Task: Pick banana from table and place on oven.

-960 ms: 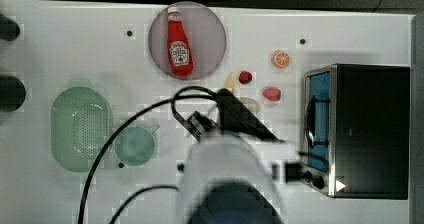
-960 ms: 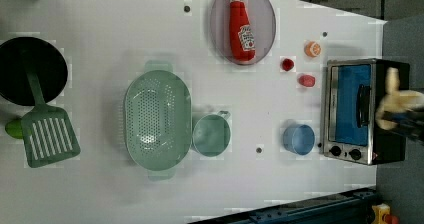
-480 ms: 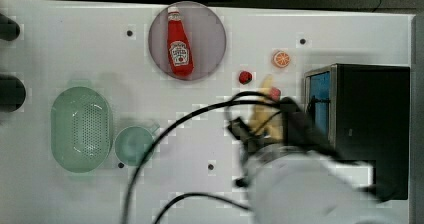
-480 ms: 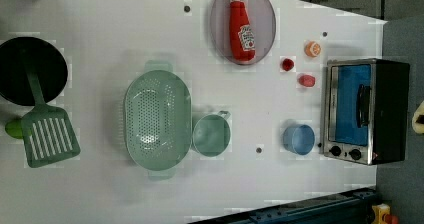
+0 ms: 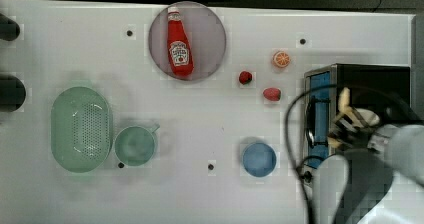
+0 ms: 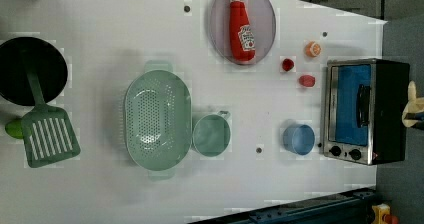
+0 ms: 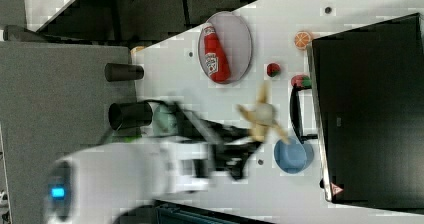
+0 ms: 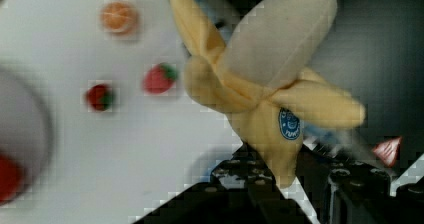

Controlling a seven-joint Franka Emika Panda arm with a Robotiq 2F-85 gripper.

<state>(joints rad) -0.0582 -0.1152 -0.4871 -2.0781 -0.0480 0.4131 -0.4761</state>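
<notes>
Banana (image 8: 265,94) is off the table (image 5: 210,109) and in the air, pinched at its lower end between the gripper (image 8: 280,176) fingers; wrist view shows peel flaps splayed open, pale flesh exposed, a blue sticker on the peel, black jaws closed on the stem end. Top view: gripper (image 5: 345,129) and banana (image 5: 344,100) sit at right centre of the frame, over the black top of the oven (image 5: 380,79), just beyond its blue glass door; white arm body fills the lower right corner, black cable looping across the oven front. Whether the banana touches the oven top cannot be told. Left view: banana (image 6: 412,101) at the far right edge, beside the oven (image 6: 365,111). Right view: banana (image 7: 262,115) at centre frame, blurred arm running in from the lower left, oven (image 7: 370,109) a dark block on the right. Table items, top view: ketchup bottle (image 5: 179,43) lying on a grey round plate (image 5: 212,31), upper centre; orange slice (image 5: 281,59) upper right; two small red berries (image 5: 245,77) between plate and oven; blue bowl (image 5: 259,159) lower centre, near the oven front; green colander (image 5: 80,129) at left with a green cup (image 5: 134,145) just beside it. Left view also has a green slotted spatula (image 6: 49,136) and a black pan (image 6: 32,69) on the left side.
</notes>
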